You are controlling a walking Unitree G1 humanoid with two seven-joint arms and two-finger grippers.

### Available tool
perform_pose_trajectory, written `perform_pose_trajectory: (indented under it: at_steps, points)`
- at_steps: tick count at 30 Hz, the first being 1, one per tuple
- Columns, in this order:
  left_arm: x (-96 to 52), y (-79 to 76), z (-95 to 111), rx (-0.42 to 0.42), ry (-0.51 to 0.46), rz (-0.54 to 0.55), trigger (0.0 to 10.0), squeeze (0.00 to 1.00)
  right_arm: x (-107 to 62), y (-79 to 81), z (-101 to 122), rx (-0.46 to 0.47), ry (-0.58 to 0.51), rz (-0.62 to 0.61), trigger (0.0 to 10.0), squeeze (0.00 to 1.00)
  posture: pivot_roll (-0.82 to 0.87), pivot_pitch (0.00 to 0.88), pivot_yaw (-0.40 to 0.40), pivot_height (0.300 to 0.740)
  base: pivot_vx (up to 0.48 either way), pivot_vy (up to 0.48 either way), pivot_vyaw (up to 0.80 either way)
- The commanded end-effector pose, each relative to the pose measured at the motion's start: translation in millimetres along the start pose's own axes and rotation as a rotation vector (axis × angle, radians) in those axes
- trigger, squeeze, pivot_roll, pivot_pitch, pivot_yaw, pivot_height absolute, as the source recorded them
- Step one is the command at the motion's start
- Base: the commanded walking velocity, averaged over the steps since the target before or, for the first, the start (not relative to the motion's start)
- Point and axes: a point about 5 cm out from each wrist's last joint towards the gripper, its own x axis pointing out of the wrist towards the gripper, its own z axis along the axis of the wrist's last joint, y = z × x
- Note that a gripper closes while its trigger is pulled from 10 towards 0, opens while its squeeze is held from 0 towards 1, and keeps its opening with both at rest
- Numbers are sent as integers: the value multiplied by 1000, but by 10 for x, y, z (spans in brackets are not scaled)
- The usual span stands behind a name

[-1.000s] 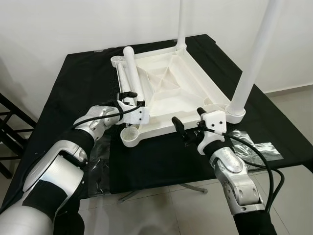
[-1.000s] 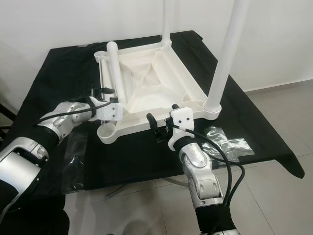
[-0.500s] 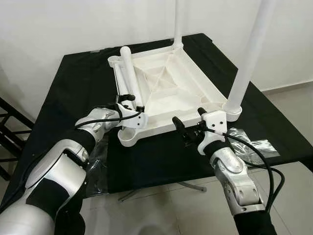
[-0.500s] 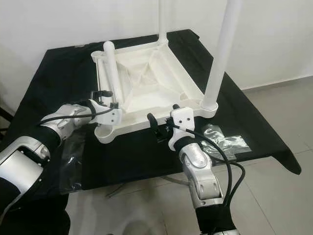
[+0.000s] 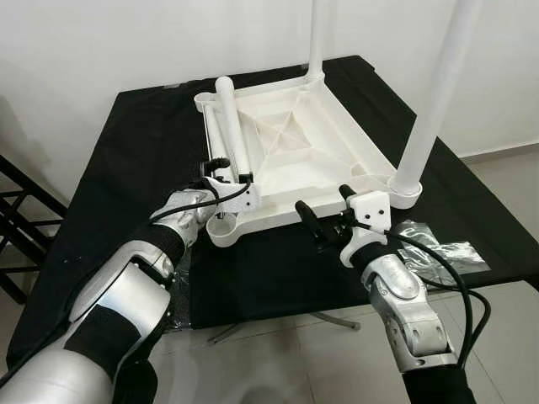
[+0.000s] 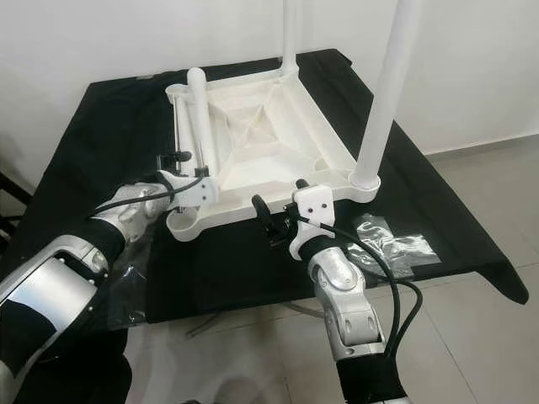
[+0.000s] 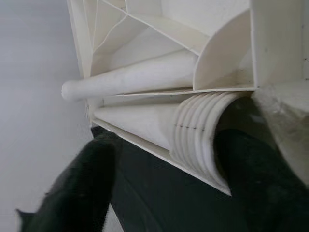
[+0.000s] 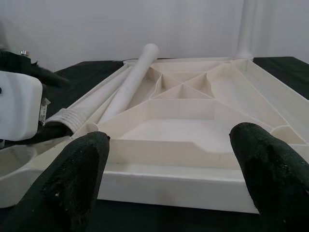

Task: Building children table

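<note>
- A black table (image 5: 135,160) carries everything; the landmark below is the white tabletop (image 5: 295,160), which lies upside down on the middle of this table with its ribbed underside facing up.
- Two white legs stand upright in the tabletop's right-hand corner sockets: the near-right leg (image 5: 434,97) by the right gripper's side and the far-right leg (image 5: 317,38) at the back corner.
- Two more legs lie loose along the tabletop's left edge, side by side and touching it: an upper loose leg (image 5: 229,126) resting on the rim, and a lower loose leg (image 7: 145,125) whose threaded end shows in the left wrist view.
- The left gripper (image 5: 221,168) is at the tabletop's near-left part, and its fingers (image 7: 84,183) stand apart, one at the open mouth of the lower loose leg's threaded end, the other off the leg's outer side; whether they press on it I cannot tell.
- The empty near-left socket (image 5: 223,229) of the tabletop sits just in front of that gripper.
- The right gripper (image 5: 324,212) hovers just before the tabletop's near edge, towards its right half, fingers (image 8: 72,179) spread wide and holding nothing.
- Clear plastic wrap (image 5: 438,244) lies on the table to the right of the tabletop's near-right corner, and another clear plastic bag (image 6: 126,278) lies off its near-left corner.
</note>
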Motion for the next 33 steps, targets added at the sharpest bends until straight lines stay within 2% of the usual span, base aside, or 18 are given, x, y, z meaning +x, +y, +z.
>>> perform_pose_trajectory:
  at_steps: [1,12,20,23,27,29,30,31,33]
  points:
    - [-2,69,-78,-45,61,57,0,0,-17,27,-26,12,16,2,10000,0,-86,101,86,740,0,0,0]
    - [-21,60,-186,-120,117,90,0,0,-15,10,-14,11,13,-3,10000,0,-87,100,83,740,0,0,0]
    - [-49,59,-287,-212,142,132,0,0,-13,1,-11,9,12,-2,10000,0,-86,98,75,740,0,0,0]
    - [-86,165,-398,-291,160,213,0,0,-9,-3,-2,8,10,1,10000,0,-85,95,71,740,0,0,0]
    - [-105,234,-442,-334,162,259,0,0,-10,-3,1,8,9,2,10000,0,-85,95,71,740,0,0,0]
    - [-142,346,-514,-413,156,321,0,0,-12,-13,16,11,3,2,10000,0,-74,92,73,740,0,0,0]
    - [-142,346,-514,-413,156,321,0,0,-12,-13,16,11,3,2,10000,0,-74,92,73,740,0,0,0]
    - [-178,435,-570,-483,138,365,0,0,-13,-29,34,20,-5,1,10000,0,-70,92,71,740,0,0,0]
    - [-232,551,-638,-571,105,422,0,0,-16,-54,58,34,-15,-1,10000,0,-64,93,67,740,0,0,0]
